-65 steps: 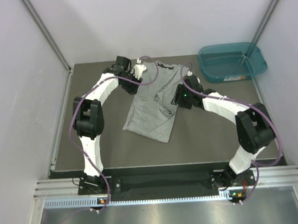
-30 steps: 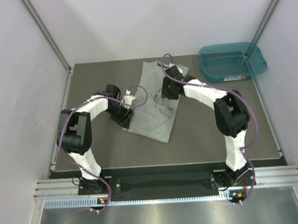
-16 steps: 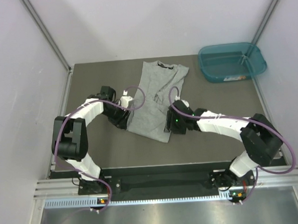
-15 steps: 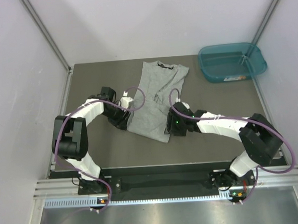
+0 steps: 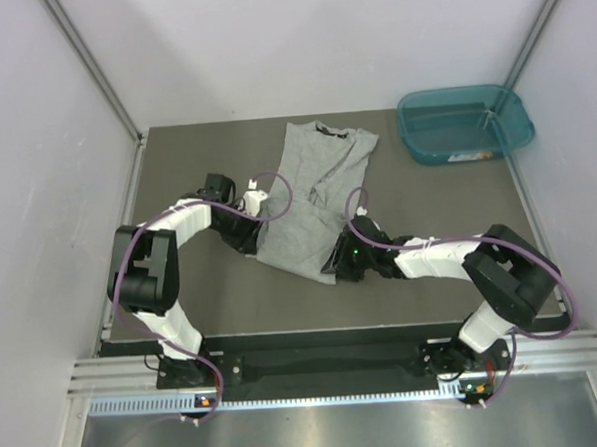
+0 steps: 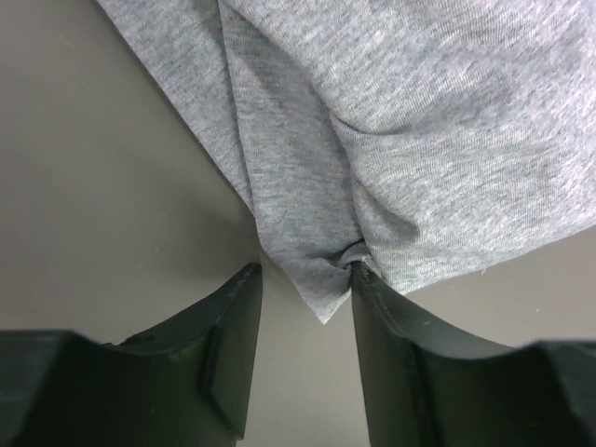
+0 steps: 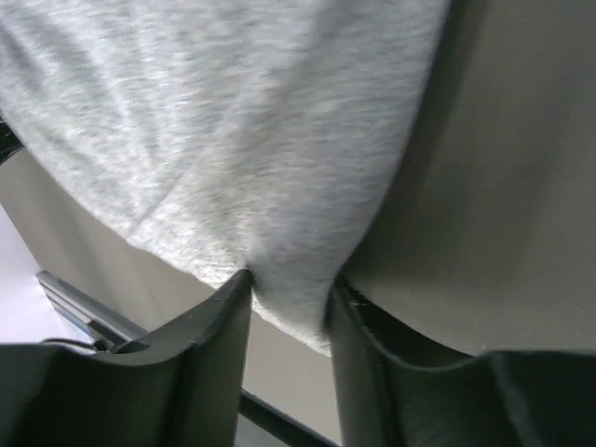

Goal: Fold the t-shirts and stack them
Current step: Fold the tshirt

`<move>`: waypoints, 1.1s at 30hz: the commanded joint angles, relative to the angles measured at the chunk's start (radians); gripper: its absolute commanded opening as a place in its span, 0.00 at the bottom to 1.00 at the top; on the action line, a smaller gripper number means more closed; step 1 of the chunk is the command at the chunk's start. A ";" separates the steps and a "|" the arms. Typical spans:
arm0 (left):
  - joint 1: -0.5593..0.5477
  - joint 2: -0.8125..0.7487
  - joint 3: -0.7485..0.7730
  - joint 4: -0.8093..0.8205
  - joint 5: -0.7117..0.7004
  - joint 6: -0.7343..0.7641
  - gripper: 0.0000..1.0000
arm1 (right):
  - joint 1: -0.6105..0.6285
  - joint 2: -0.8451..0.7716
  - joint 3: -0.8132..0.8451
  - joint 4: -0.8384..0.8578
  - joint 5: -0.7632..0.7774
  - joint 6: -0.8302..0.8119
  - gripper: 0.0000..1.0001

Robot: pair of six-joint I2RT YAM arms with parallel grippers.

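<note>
One light grey t-shirt (image 5: 312,198) lies flat on the dark table (image 5: 196,169), collar at the far end. My left gripper (image 5: 249,241) is low at the hem's left corner. In the left wrist view its jaws (image 6: 305,279) stand apart, the pointed corner of the t-shirt (image 6: 317,279) lies between them, and the right finger (image 6: 391,335) touches the cloth. My right gripper (image 5: 333,267) is at the hem's right corner. Its jaws (image 7: 289,289) are also apart, and the t-shirt's edge (image 7: 289,270) fills the gap between them.
A teal plastic tub (image 5: 464,125) stands at the table's back right corner. Pale walls close in the left, back and right sides. Purple cables loop over both arms near the shirt. A metal rail (image 5: 336,367) runs along the near edge.
My right arm has swung from the shirt's upper right part down to the hem's right corner. The left gripper has moved from the shirt's upper left part down to the hem's left corner.
</note>
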 commanded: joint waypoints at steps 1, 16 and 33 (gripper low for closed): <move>-0.008 0.053 -0.013 -0.005 0.003 -0.020 0.47 | 0.012 0.041 -0.025 0.046 -0.001 0.046 0.37; 0.107 -0.182 -0.178 -0.210 0.014 0.181 0.00 | 0.013 -0.162 -0.160 -0.103 0.021 -0.035 0.00; -0.020 -0.357 -0.188 -0.284 -0.014 0.164 0.58 | 0.028 -0.271 -0.102 -0.207 0.010 -0.108 0.38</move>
